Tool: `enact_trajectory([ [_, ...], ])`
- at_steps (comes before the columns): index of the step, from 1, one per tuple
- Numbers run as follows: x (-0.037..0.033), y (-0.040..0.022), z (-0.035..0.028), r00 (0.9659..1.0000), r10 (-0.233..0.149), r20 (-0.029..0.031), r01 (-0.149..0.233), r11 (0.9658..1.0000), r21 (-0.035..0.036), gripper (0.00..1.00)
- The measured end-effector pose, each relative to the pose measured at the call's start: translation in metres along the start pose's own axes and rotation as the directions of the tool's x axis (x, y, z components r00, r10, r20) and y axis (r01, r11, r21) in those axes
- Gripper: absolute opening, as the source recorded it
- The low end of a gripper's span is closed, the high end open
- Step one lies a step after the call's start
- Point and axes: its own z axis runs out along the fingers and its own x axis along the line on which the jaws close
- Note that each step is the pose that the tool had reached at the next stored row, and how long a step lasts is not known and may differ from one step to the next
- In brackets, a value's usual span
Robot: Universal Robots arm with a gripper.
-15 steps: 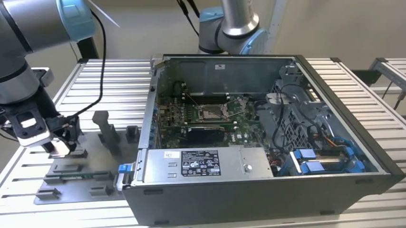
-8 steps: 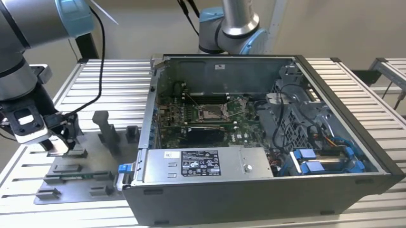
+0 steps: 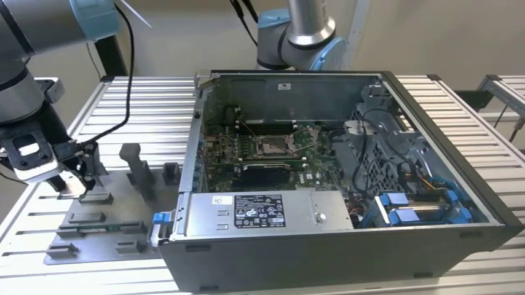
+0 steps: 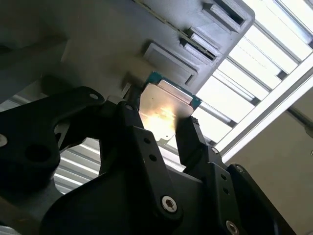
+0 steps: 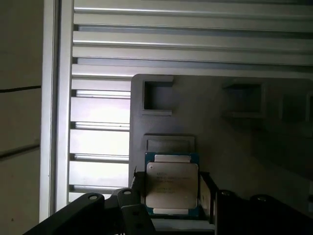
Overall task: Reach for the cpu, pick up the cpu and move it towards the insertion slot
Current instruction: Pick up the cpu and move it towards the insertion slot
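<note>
Slatted metal table (image 3: 156, 98), the exterior view's left | gripper (image 3: 72, 183) is seen clenched on the cpu (image 5: 172, 182), the chip pinched between both fingers (image 4: 190, 144) | cpu is held over the grey fixture plate (image 3: 115, 230), seemingly just clear of it | insertion slot (image 3: 275, 145) is seen well apart, inside the open computer case (image 3: 328, 246), frame centre.

The cpu (image 5: 172, 188) sits between the fingers (image 4: 190, 142), touching both. Beneath the fingers, the fixture plate (image 3: 102, 228) lies on the tabletop (image 3: 144, 101). The computer case (image 3: 328, 239) stands well apart, toward the exterior view's right, with the insertion slot (image 3: 275, 145) inside it.
</note>
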Motion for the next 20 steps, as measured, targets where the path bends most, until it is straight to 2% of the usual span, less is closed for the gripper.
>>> enact_trajectory([
  [20, 0.0, 0.001, -0.0257, 1.0, 0.0, 0.0002, 0.0, 1.0, -0.0001, 0.0],
])
